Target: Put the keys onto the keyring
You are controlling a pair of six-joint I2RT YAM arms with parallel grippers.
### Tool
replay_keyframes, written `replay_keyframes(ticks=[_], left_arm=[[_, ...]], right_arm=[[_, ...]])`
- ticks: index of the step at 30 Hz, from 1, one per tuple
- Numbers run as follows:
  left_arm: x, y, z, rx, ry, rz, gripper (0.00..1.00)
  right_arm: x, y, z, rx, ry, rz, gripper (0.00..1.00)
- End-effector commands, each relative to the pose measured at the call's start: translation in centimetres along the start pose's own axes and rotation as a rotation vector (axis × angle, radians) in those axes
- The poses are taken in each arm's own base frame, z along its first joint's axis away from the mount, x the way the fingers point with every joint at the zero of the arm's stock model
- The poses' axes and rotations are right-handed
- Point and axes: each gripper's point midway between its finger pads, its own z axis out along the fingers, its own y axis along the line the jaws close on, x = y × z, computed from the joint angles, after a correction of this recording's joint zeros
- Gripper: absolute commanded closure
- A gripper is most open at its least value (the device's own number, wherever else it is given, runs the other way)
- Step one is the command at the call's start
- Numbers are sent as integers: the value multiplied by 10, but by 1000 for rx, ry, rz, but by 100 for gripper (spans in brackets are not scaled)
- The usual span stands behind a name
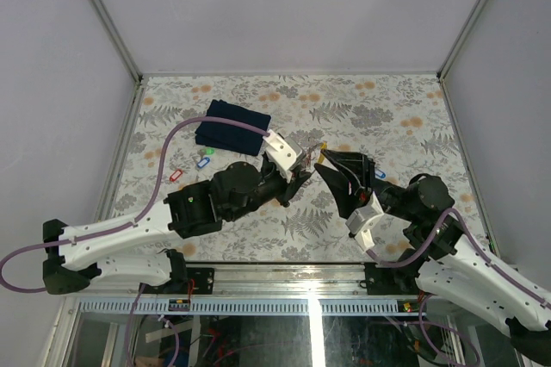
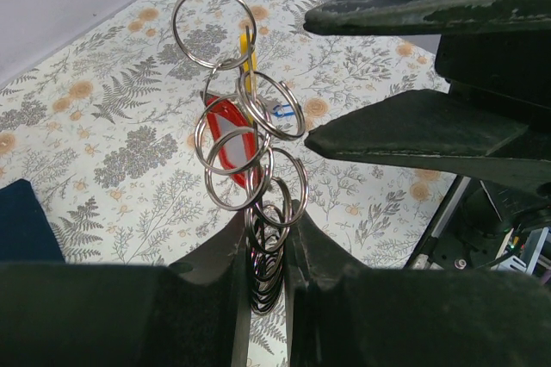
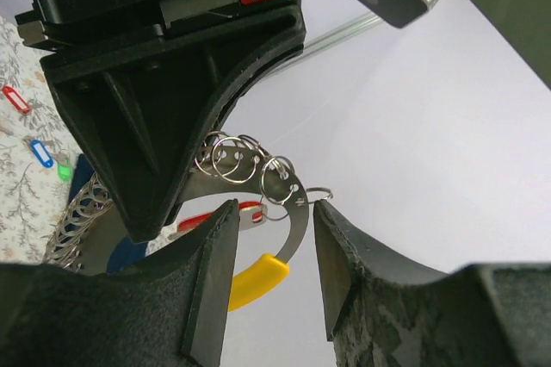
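Top view: left gripper (image 1: 299,171) and right gripper (image 1: 325,163) meet tip to tip. A loose red-tagged metal key (image 1: 175,175) and blue-tagged metal key (image 1: 204,162) lie well left of both.

Left wrist: left fingers (image 2: 211,268) clench the thin grey metal keyring (image 2: 256,179), its loops dangling beyond the tips.

Right wrist: right fingers (image 3: 211,285) are released, by the keyring's yellow end (image 3: 258,281).

Risk, we judge: unheld, a key slips off, or loops snag a finger.

The cloth (image 1: 232,126) lies at the rear left of the table (image 1: 396,108). Three keys (image 1: 204,162) lie before it. The keyring (image 3: 299,212) hangs at centre, between the left gripper (image 2: 267,242) and the right gripper (image 3: 275,229).
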Motion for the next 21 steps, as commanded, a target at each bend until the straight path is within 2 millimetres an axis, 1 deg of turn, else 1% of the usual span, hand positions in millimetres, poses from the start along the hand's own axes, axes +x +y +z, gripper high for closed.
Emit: replay_keyframes(ticks=[1,12,21], left_arm=[[-27,0,-1,-8,-69,-24,99],[-25,-1,0,-3,-64,-26,99],[-25,-2,0,1,-61,-27,99]], right_arm=[[-20,-27,5,33,-61,-116,53],[-21,-25,12,0,-73,-130,53],[-16,-21,13,-17,-53,-131,60]])
